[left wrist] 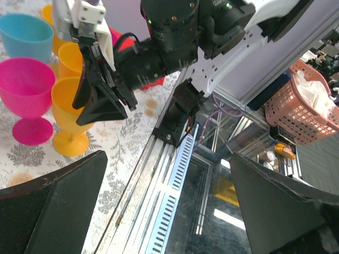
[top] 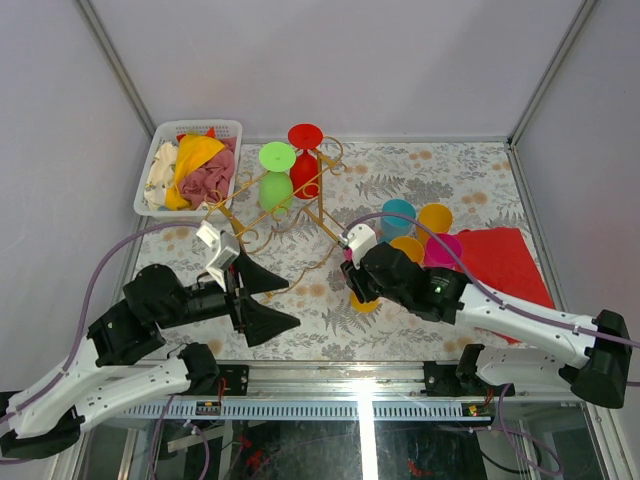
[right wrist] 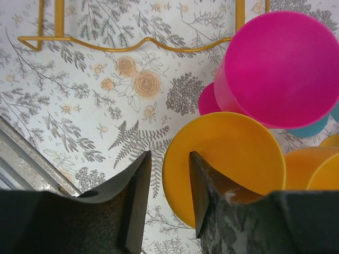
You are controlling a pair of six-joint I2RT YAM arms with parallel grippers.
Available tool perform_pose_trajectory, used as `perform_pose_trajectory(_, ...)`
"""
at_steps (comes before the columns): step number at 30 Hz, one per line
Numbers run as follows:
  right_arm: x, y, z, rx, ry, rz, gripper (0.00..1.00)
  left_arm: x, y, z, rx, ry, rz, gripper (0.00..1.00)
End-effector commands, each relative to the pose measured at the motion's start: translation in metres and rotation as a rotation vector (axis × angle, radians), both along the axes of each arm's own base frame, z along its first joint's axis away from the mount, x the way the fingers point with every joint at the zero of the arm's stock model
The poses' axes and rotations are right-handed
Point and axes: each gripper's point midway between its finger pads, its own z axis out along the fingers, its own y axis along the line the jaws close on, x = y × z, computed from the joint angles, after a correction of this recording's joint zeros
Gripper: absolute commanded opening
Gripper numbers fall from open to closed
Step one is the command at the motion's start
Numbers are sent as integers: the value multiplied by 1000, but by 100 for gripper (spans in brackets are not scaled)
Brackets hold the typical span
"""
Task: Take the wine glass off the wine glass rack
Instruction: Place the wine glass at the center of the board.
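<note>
On the flowery table [top: 440, 170], the gold wire rack [top: 326, 222] stands near the middle, toward the far side. A white basket [top: 200, 124] full of cloths sits just to its left, and a red cloth [top: 505, 260] lies flat at the right edge. The left gripper [top: 294, 305] hangs near the front of the table with its two black fingers spread wide and nothing between them. The right gripper [right wrist: 168, 156] is down over an orange glass [right wrist: 228, 159] that stands on the table, off the rack. Its fingers are only a little apart, one outside the rim and one over the cup; they do not seem to pinch it. Two glasses hang upside down on the rack, side by side: a green glass [top: 275, 185] and a red glass [top: 304, 165]. A pink glass [right wrist: 280, 63] stands touching the orange one. A blue glass [top: 397, 215] and more orange ones are close behind.
</note>
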Motion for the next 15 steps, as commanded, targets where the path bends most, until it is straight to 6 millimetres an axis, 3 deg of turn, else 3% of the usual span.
perform_pose_trajectory(1,11,5,47,161,-93,-46,44,13,3,28,-16,-48,66,100)
perform_pose_trajectory(8,15,-7,78,300,-197,-92,48,51,-5,40,69,-26,220,100)
perform_pose_trajectory(15,22,-31,97,400,-294,-197,59,87,-11,95,120,-149,340,100)
